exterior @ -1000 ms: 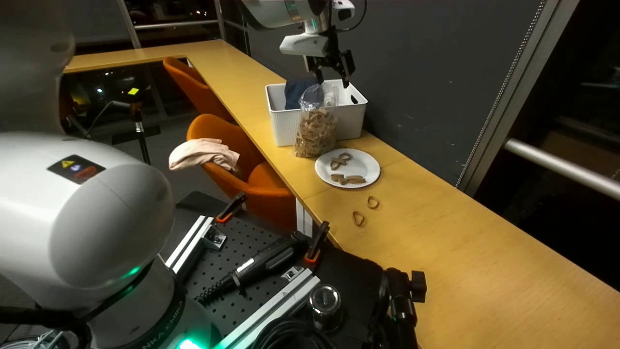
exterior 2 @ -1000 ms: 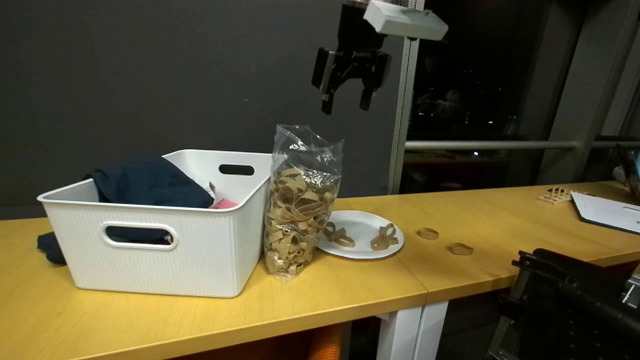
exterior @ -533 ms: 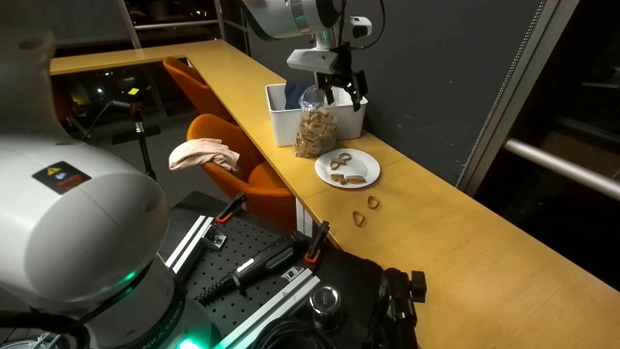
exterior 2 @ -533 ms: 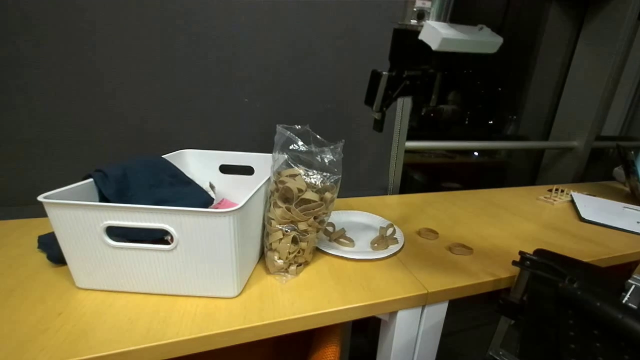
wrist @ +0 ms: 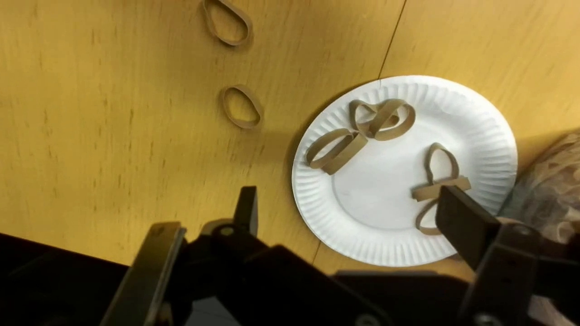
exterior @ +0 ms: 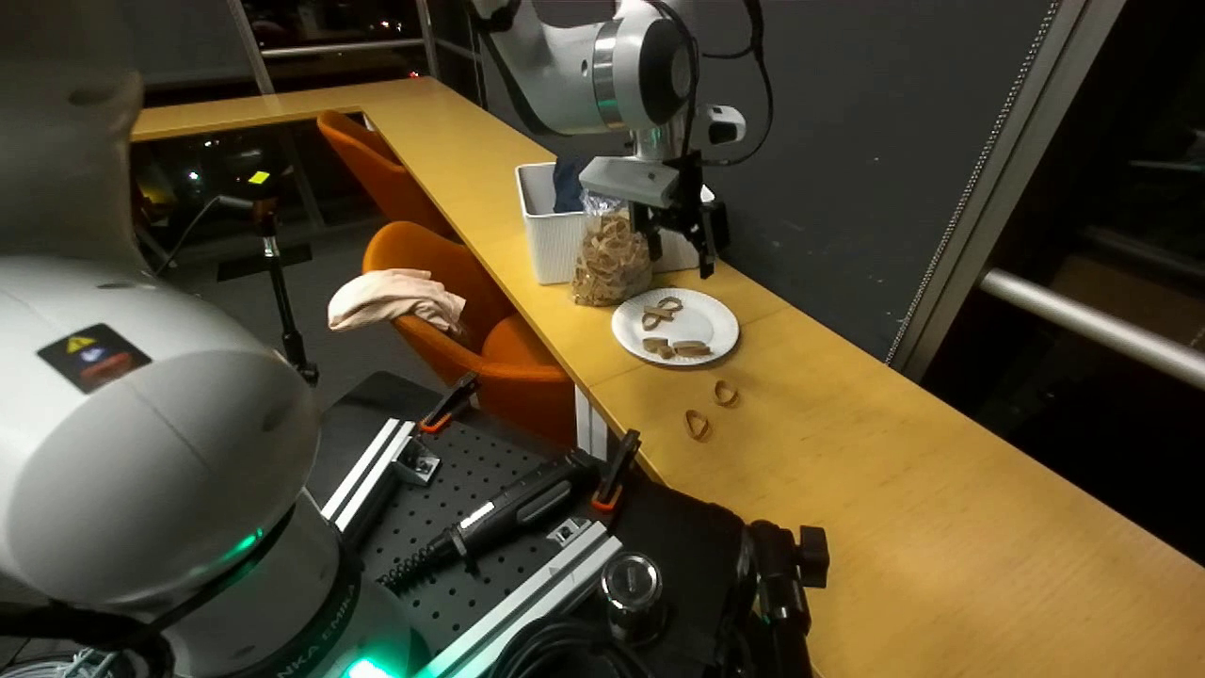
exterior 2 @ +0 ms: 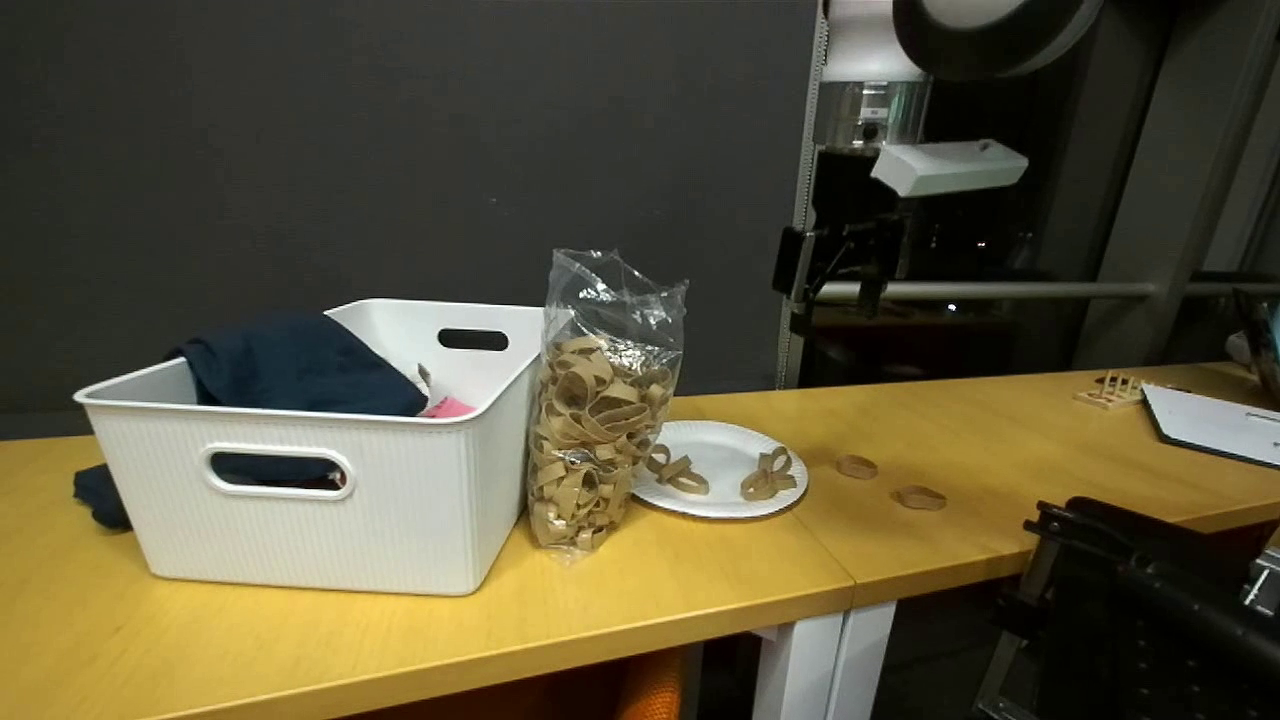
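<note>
Your gripper [exterior: 680, 254] hangs in the air above the desk [exterior: 923, 527], its jaws wide apart, and the nearest thing beneath it is a white paper plate [wrist: 376, 194]. On the plate you have two small heaps of tan rubber bands [wrist: 345, 154]: one sits partly on the fluted rim, and the second heap [wrist: 437, 190] lies across the middle from it. In the wrist view, one jaw shows against bare wood outside the rim; the other stands in front of the plate and hides part of the second heap. The plate lies over a seam [wrist: 392, 40] in the desk, roughly midway between the edge along the grey wall [exterior: 875, 207] and the edge along the orange chairs [exterior: 424, 250].

Two loose bands lie on the desk: a closer loop [exterior 2: 858, 472] near the plate, and a farther loop [exterior 2: 920, 503] nearer the chair-side edge. On the plate's opposite side, a clear bag [exterior 2: 605, 420] full of similar bands stands upright next to a white basket [exterior 2: 300, 545]; you cannot tell whether the two touch. A navy cloth [exterior 2: 300, 365] lies heaped in the basket. Further along the desk, in an exterior view, you see a small pegged block [exterior 2: 1110, 395] beside a white board [exterior 2: 1205, 422].
</note>
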